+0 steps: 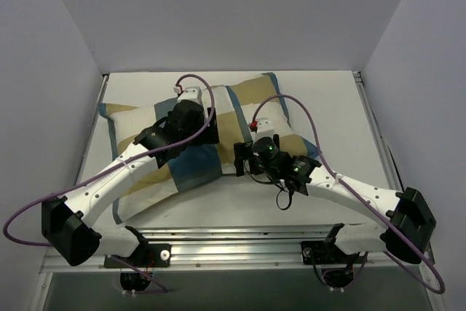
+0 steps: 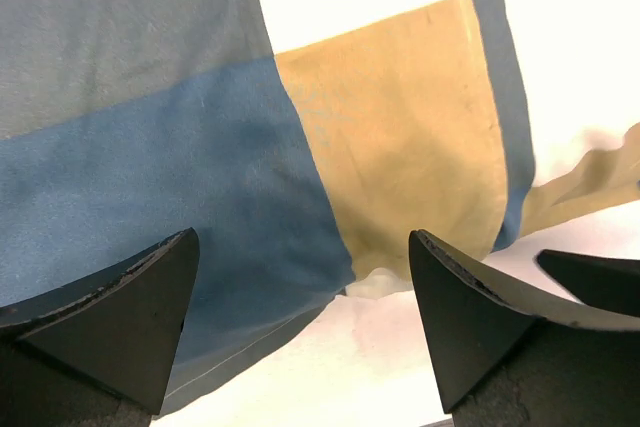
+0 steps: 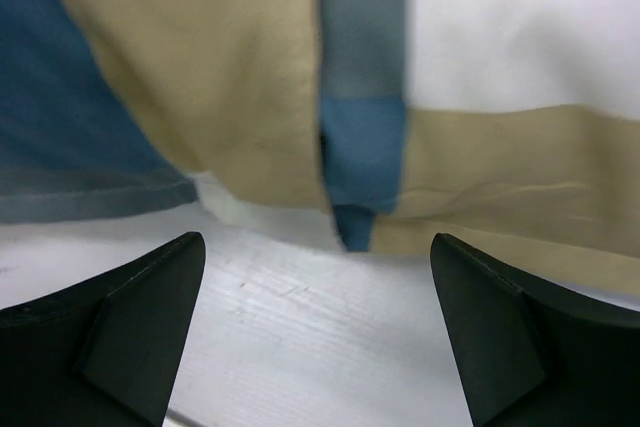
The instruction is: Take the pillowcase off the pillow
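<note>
White tabletop (image 1: 328, 107) carries the patchwork teal, tan and cream fabric pillowcase (image 1: 193, 169) at centre; I see my left gripper (image 2: 300, 247) and right gripper (image 3: 317, 247) both spread wide by its near edge, holding nothing.

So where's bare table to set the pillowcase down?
Bare table lies right of the pillowcase up to the side rail, plus a narrow strip by the back wall. Crowded: the pillowcase's near edge, where the left gripper and right gripper hover.
</note>
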Controlling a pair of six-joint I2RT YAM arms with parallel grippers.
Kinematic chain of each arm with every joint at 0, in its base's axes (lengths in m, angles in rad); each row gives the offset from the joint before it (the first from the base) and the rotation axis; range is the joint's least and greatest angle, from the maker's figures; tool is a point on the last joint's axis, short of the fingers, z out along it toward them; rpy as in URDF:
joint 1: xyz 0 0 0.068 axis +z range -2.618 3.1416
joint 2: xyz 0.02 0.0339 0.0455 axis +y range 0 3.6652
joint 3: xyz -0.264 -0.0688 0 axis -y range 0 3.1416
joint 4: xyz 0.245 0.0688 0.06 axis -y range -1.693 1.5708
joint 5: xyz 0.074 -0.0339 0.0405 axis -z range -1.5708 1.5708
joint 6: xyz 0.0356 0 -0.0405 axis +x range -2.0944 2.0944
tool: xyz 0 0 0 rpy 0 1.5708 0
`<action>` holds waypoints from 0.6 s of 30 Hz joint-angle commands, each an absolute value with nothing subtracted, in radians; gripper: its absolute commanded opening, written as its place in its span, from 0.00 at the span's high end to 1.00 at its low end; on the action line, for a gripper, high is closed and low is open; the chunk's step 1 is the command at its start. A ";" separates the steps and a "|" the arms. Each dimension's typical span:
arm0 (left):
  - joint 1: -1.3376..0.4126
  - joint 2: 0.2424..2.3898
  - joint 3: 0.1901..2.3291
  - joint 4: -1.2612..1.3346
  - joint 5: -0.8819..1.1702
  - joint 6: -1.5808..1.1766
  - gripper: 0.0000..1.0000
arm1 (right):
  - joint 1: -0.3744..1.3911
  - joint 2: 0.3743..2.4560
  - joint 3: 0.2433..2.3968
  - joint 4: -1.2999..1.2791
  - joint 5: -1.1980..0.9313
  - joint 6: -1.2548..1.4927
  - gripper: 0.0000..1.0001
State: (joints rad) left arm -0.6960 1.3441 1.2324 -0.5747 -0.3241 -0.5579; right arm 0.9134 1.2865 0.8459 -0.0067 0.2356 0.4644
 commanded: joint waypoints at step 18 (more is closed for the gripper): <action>-0.647 1.456 1.097 -0.508 -0.384 -0.628 0.05 | 0.523 1.491 0.873 0.107 0.043 0.348 0.10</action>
